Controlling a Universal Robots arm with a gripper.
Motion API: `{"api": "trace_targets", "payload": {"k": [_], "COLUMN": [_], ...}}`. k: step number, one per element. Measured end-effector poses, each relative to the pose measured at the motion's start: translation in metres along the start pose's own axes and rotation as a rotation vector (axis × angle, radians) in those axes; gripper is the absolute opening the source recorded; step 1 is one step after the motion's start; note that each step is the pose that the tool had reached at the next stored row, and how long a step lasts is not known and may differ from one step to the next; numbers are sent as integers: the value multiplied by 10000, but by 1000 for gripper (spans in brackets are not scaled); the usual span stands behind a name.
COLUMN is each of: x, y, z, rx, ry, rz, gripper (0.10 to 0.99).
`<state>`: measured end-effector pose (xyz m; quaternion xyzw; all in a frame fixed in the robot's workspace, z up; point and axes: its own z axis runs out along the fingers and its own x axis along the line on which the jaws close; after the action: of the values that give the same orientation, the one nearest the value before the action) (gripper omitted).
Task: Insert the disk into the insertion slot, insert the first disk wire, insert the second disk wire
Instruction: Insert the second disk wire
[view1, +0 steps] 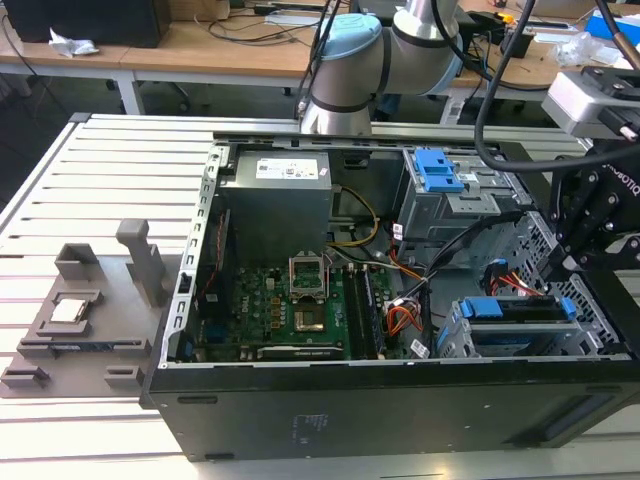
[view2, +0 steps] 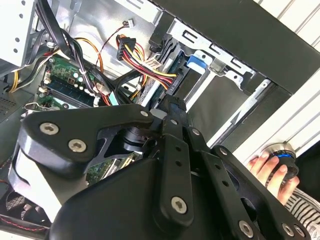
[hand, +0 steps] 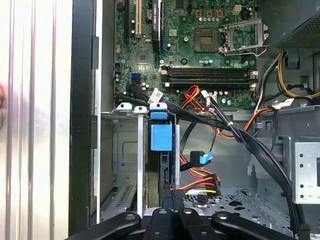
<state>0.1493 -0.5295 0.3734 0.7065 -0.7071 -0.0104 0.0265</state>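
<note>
The disk (view1: 510, 310), in its blue carrier (hand: 161, 137), sits inside the insertion slot (view1: 455, 340), a silver metal cage (hand: 125, 150) at the case's front corner. My gripper (view1: 562, 272) hangs over the disk's rear end. In both wrist views its fingers are drawn together at a black plug (hand: 192, 192) with red, yellow and orange wires, right against the disk's back edge. In the second wrist view my gripper (view2: 172, 102) touches that plug (view2: 167, 82), with the blue carrier (view2: 197, 61) just beyond. A second black wire with a blue tab (hand: 205, 159) hangs loose nearby.
Bundled black cables (hand: 235, 135) cross above the cage toward the motherboard (view1: 290, 300). A taller bay with a blue latch (view1: 437, 170) stands behind. A person's hand (view2: 270, 170) rests on a round knob outside the case. A grey fixture (view1: 90, 310) lies on the table at the exterior view's left.
</note>
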Motion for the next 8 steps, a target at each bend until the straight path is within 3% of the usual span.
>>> {"api": "trace_targets", "payload": {"k": [6,7,8], "x": [0,0,0], "y": [0,0,0], "z": [-2,-2,-3], "rx": [0,0,0], "ry": [1,1,1], "rz": [0,0,0], "gripper": [114,169,294]}}
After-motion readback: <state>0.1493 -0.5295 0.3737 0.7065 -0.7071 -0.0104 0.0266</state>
